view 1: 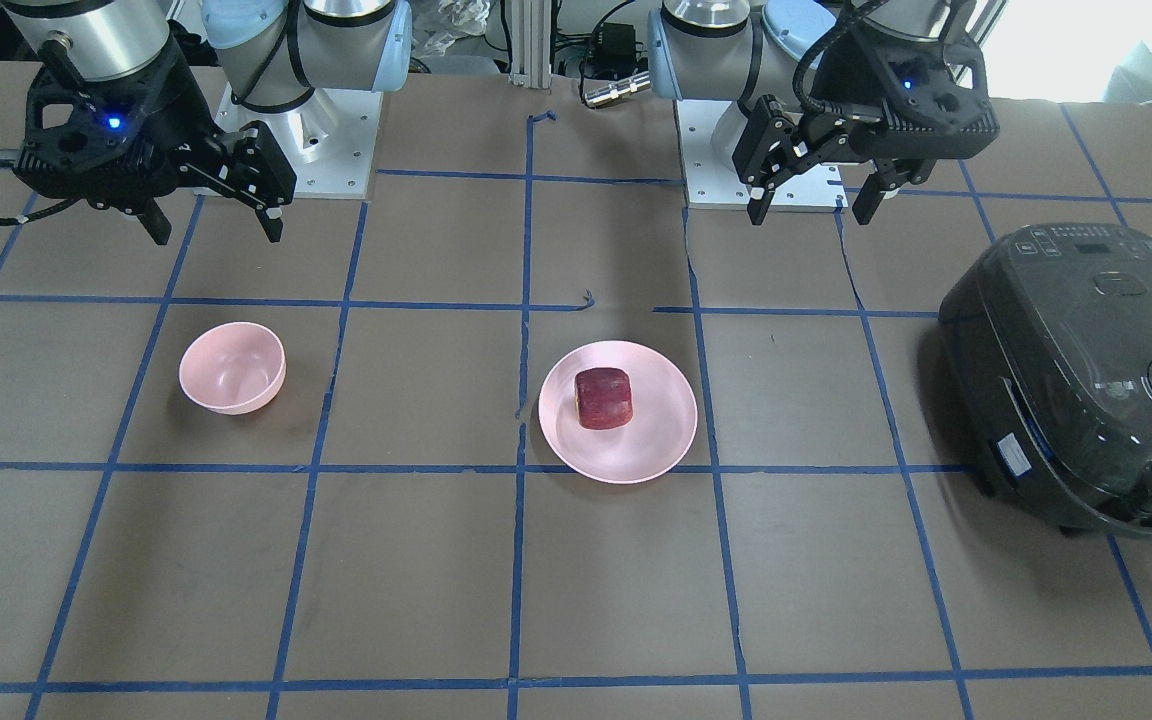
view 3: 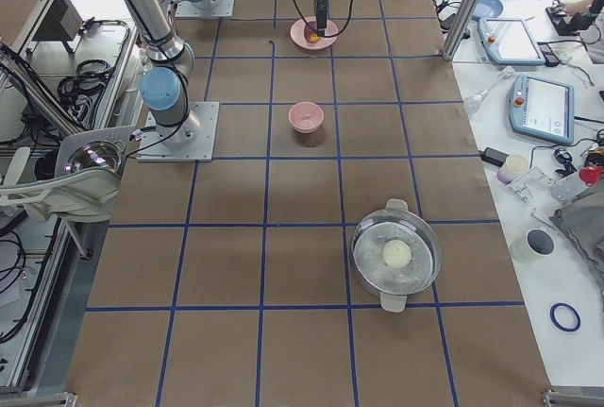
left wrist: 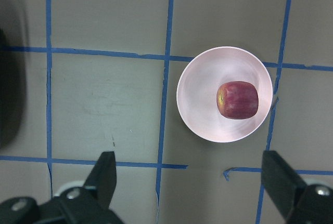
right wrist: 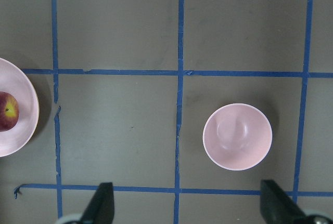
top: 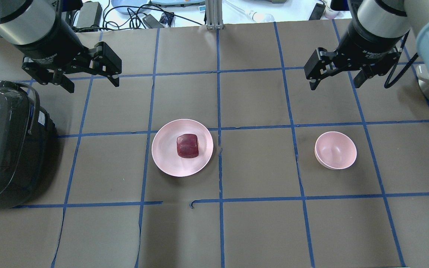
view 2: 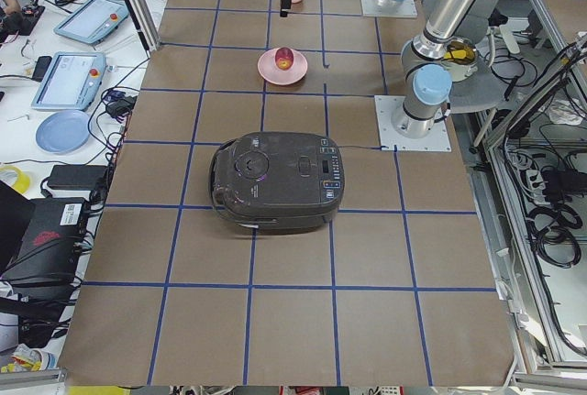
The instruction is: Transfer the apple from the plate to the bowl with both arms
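Observation:
The dark red apple (top: pixel 187 145) lies on the wide pale pink plate (top: pixel 166 156) near the table's middle; it also shows in the front view (view 1: pixel 604 398) and the left wrist view (left wrist: pixel 238 100). The small pink bowl (top: pixel 335 150) stands empty to the right, also in the right wrist view (right wrist: pixel 237 136). My left gripper (top: pixel 91 80) hangs open and empty above the table, back-left of the plate. My right gripper (top: pixel 335 80) hangs open and empty behind the bowl.
A black rice cooker (top: pixel 2 145) sits at the table's left edge, left of the plate. A steel pot with a white ball (view 3: pixel 395 256) stands further along the table on my right side. Blue tape lines grid the brown table.

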Tool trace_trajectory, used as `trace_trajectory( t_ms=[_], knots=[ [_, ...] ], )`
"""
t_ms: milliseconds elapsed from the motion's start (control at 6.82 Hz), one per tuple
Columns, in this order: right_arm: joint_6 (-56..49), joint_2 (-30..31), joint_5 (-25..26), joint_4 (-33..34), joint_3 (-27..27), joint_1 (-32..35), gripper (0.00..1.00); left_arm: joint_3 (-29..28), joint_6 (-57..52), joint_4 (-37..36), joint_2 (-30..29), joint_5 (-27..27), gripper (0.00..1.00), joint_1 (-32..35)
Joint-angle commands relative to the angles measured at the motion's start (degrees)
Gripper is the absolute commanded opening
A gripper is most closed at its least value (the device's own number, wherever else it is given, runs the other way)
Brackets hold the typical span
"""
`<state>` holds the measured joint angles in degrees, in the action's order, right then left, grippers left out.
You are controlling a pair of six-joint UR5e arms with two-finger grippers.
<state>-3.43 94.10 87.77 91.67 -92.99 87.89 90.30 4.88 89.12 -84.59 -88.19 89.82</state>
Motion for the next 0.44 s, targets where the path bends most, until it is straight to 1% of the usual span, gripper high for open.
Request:
trace_trajectory(
  t_ms=[0, 293],
  knots=[
    [0.0, -0.1, 0.1, 0.0, 0.0, 0.0, 1.0, 0.2, 0.0, 0.0, 0.1, 0.0, 1.0, 0.0],
    [0.0, -0.1, 0.2, 0.0, 0.1, -0.1, 1.0, 0.4, 0.0, 0.3, 0.3, -0.1, 1.0, 0.2]
  ],
)
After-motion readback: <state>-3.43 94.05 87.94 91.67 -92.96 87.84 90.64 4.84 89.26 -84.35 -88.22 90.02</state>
